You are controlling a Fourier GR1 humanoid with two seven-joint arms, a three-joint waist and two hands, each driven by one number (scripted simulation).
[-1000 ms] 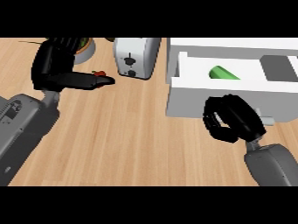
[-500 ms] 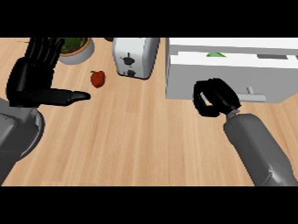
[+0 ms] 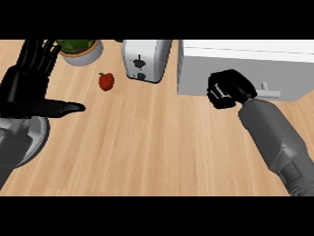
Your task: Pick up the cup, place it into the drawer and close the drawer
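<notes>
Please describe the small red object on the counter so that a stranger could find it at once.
Start at the white toaster near the counter's far edge. Just to its left, before the potted plant, a small red pepper lies on the wood. It is the only red thing there.

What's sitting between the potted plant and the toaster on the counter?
In the head view, a small red pepper lies on the bare wood between the plant and the toaster, touching neither.

Kitchen, toaster (image 3: 146, 59), wooden counter (image 3: 152, 138), probably
</notes>
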